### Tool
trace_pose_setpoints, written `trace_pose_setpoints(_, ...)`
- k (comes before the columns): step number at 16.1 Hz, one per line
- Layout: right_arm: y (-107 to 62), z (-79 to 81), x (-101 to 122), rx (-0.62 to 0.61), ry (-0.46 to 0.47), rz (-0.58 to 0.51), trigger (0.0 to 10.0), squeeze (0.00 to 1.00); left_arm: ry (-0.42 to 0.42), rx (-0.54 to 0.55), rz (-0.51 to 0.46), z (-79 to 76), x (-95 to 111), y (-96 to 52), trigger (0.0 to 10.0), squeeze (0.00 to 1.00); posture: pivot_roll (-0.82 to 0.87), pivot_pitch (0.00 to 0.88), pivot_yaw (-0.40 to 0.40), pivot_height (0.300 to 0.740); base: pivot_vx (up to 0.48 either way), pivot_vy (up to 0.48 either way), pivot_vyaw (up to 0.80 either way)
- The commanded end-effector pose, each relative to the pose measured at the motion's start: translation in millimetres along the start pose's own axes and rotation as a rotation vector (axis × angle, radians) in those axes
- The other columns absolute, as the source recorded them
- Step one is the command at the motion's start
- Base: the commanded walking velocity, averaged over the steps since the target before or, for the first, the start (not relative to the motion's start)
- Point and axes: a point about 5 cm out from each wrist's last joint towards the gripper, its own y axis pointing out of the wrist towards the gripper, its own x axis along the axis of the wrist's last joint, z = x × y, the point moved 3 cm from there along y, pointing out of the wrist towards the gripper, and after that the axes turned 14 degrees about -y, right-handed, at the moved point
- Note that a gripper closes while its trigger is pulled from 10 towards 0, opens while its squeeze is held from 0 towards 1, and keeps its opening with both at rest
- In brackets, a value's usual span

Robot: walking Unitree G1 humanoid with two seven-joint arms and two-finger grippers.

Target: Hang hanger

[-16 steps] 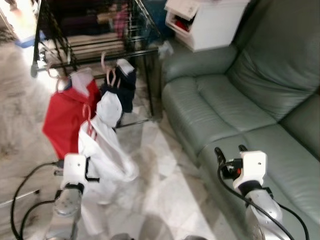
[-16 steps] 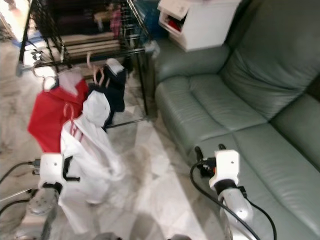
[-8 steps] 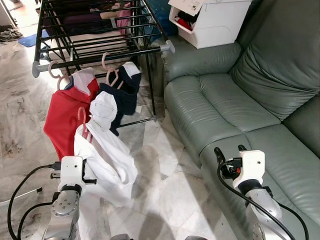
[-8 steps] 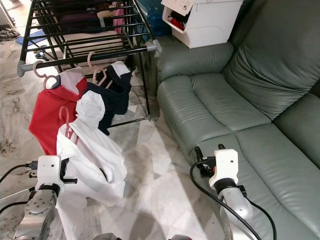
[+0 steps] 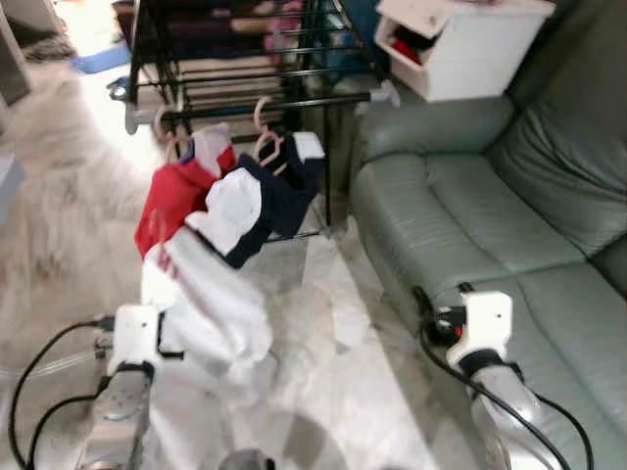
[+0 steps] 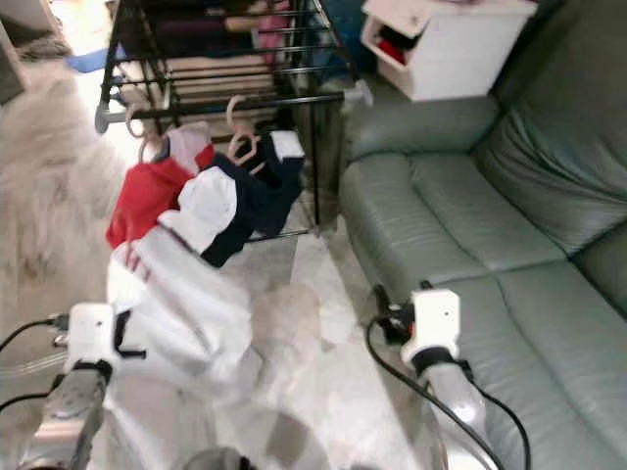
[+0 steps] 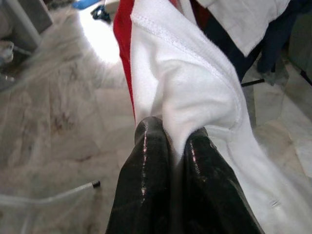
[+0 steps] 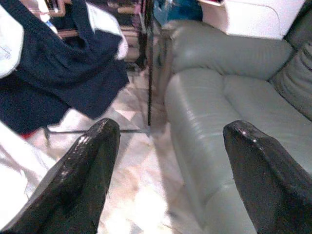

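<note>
Your left gripper (image 7: 171, 141) had its two black fingers pressed together on a fold of the white shirt (image 5: 211, 304), pinching the cloth low at the robot's left side. From that pinch the shirt ran up and forward, its long axis slanting toward the drying rack (image 5: 245, 59), and it drooped in a loose bundle over the marble floor (image 5: 343, 382). The head views were blurred, so you could not make out that shirt's own hanger or hook. The hook probably sat at the upper end of the garment, farthest from your fingers. Your right gripper (image 8: 168, 141) was spread wide and held nothing, hovering at the front edge of the green sofa (image 5: 470, 206), well apart from the shirt. The rack's front rail (image 5: 284, 100) lay ahead of the left gripper and higher. It already carried a red shirt (image 5: 181, 196) near its left end and a navy and white shirt (image 5: 269, 201) beside it, each on a pink hanger (image 5: 263, 122). So the left arm was the nearer one. The coming move would have called for lifting up and forward along the shirt's own line, to bring its upper end to the rail, probably into a gap between the hung garments.
</note>
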Motion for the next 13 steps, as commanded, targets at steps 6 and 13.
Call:
trace_pose_setpoints(6, -3.4, -6.0, -6.2, -0.015, -0.004, 0.02, 10.0, 0.0, 0.026, -0.031, -0.105, -10.3, 21.5, 3.8, 10.0, 0.0, -0.04, 0.0, 0.03, 0.74, 0.0, 0.0, 0.0)
trace_pose_setpoints(13, -4.3, -6.4, -7.8, -0.017, -0.017, 0.028, 10.0, 0.0, 0.01, -0.028, -0.106, -11.7, 21.0, 3.5, 10.0, 0.0, -0.05, 0.0, 0.031, 0.74, 0.0, 0.0, 0.0)
